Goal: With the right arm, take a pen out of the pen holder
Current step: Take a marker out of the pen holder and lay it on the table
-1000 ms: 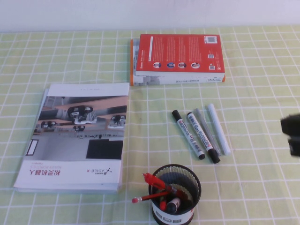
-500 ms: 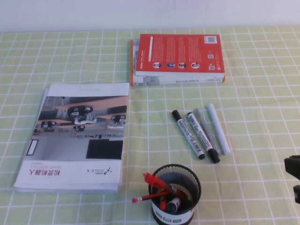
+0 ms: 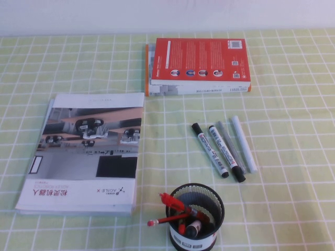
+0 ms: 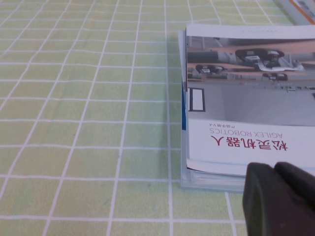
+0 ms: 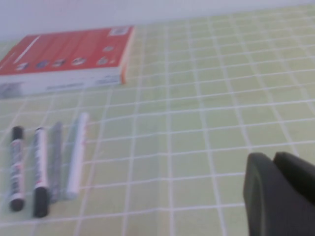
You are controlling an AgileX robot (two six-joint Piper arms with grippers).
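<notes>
Black right gripper: fingers pressed tight together, nothing held, nothing touched. It hangs over bare cloth to the right of the loose pens.
Left gripper: dark fingers meet along a thin seam and are empty. It sits just above the near left corner of the booklet stack.
Pen holder: stands upright at the near edge of the table, about the middle. It is a round black wire-mesh cup with a white band low on its wall.
Pens in the holder: one red pen leans left, its tip over the rim. A second red pen lies lower, its end sticking out past the left wall. A dark-capped marker stands inside.
Loose pens: four lie side by side on the cloth, just beyond the holder on its far right. They are two white markers with black caps, a grey translucent pen and a pale stick-like pen.
Booklet stack: flat, glossy, with a printed cover, left of the holder. Its near right corner is close to the protruding red pen.
Red book: matt cover, lying flat on other books at the far side, well apart from the holder.
Cloth: light green with a white grid, and it covers the whole table.
</notes>
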